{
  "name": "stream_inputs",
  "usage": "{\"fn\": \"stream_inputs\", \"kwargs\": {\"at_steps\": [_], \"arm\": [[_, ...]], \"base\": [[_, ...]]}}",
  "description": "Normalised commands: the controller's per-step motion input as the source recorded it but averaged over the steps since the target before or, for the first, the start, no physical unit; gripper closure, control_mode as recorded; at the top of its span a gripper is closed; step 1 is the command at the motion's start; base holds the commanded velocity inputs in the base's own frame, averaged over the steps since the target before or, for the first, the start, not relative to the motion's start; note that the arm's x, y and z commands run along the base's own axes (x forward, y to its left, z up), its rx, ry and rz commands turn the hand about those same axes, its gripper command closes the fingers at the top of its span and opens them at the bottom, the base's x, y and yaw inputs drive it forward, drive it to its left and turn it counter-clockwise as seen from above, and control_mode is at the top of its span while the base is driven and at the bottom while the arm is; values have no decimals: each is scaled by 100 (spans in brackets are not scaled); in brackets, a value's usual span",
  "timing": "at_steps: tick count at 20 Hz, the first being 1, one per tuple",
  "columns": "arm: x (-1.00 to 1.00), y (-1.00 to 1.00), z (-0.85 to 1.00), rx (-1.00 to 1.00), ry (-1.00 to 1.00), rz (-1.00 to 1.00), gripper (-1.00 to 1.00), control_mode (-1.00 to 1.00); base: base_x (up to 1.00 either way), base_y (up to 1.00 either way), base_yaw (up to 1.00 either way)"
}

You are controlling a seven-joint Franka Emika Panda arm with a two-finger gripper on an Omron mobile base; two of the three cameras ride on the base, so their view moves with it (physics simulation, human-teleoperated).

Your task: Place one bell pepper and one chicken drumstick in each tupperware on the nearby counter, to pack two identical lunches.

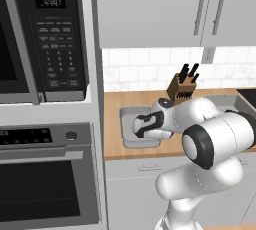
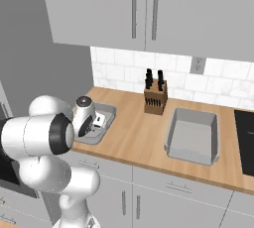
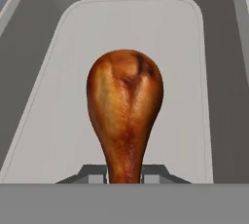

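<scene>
A browned chicken drumstick (image 3: pixel 125 111) is pinched by its thin end between my gripper (image 3: pixel 124 174) fingers, thick end pointing away. The gripper is shut on it and hangs just over the left tupperware (image 3: pixel 68 72), whose pale floor lies behind the meat. That light-grey tub (image 2: pixel 106 109) sits at the left end of the wooden counter (image 2: pixel 134 133), with my hand (image 2: pixel 95 122) reaching down into it. The second tupperware (image 2: pixel 192 135) lies to the right, holding nothing. From the left base view my forearm covers most of the right tub.
A wooden knife block (image 2: pixel 155 97) stands at the back of the counter between the two tubs. A black stovetop (image 2: pixel 246 140) borders the right tub. To the left rise a microwave (image 1: pixel 42 39) and an oven (image 1: pixel 45 174). Wall cabinets (image 2: pixel 144 9) hang overhead.
</scene>
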Motion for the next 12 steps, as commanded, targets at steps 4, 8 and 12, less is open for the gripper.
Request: {"fn": "stream_inputs", "kwargs": {"at_steps": [4, 8, 12], "arm": [[46, 1, -32, 0, 2, 0, 100, -100], [32, 8, -11, 0, 0, 0, -100, -100], [-2, 0, 4, 0, -4, 0, -100, -100]], "base": [[0, 0, 0], [0, 0, 0], [0, 0, 0]]}}
